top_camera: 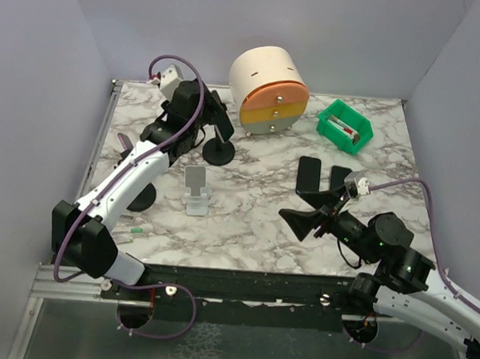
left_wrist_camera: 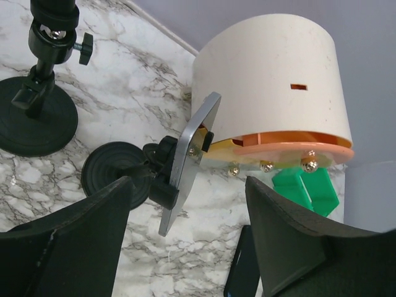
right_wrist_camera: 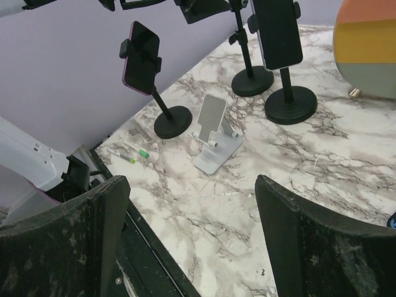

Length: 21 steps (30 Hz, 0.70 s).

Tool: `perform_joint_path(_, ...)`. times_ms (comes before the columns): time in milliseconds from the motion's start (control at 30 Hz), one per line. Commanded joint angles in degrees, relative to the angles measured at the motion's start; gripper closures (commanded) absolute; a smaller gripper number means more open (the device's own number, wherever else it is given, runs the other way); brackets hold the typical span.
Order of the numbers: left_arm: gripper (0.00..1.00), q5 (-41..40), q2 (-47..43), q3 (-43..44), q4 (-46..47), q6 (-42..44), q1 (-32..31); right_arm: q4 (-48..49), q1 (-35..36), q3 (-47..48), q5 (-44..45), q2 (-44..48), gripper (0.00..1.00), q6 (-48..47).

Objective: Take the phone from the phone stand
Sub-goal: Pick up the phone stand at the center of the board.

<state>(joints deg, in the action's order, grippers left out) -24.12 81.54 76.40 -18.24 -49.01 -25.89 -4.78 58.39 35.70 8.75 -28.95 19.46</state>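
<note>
A dark phone (right_wrist_camera: 276, 30) sits clamped in a black round-based stand (right_wrist_camera: 291, 104) at the back left of the table. In the left wrist view it shows edge-on as a silver slab (left_wrist_camera: 189, 158) on its mount. My left gripper (left_wrist_camera: 187, 185) is open, just short of this phone and not touching it; it also shows in the top view (top_camera: 213, 115). A second phone (right_wrist_camera: 141, 57) is clamped in another black stand (right_wrist_camera: 172, 122). My right gripper (right_wrist_camera: 192, 179) is open and empty above the table's front right (top_camera: 307, 221).
An empty silver folding stand (top_camera: 196, 191) is mid-table. A black phone (top_camera: 308, 175) lies flat near my right gripper. A white drawer cylinder (top_camera: 268, 86) and a green bin (top_camera: 344, 125) stand at the back. A third black stand (left_wrist_camera: 37, 105) and pens (right_wrist_camera: 133, 154) are at the left.
</note>
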Motion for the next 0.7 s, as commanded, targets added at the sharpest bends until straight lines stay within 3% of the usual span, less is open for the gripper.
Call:
perform_joint_path(0, 0.29, -4.48, 2.88, 3.74, -0.14, 1.97, 0.29, 0.49, -0.04, -0.11, 1.92, 1.01, 0.13, 0.53)
perform_joint_path(267, 0.4, -2.9, 7.97, 6.6, 0.74, 4.43, 1.2, -0.56, -0.05, -0.01, 2.56, 1.78, 0.13, 0.42)
perform_joint_path(433, 0.55, 1.73, 8.76, 5.18, 3.17, 4.99, 3.14, -1.34, 0.03, -0.1, 3.18, 2.29, 0.13, 0.14)
perform_joint_path(667, 0.56, 8.86, 6.95, -0.04, 11.75, 8.69, 3.98, -0.97, -0.03, -0.6, 3.37, 2.2, 0.13, 0.23)
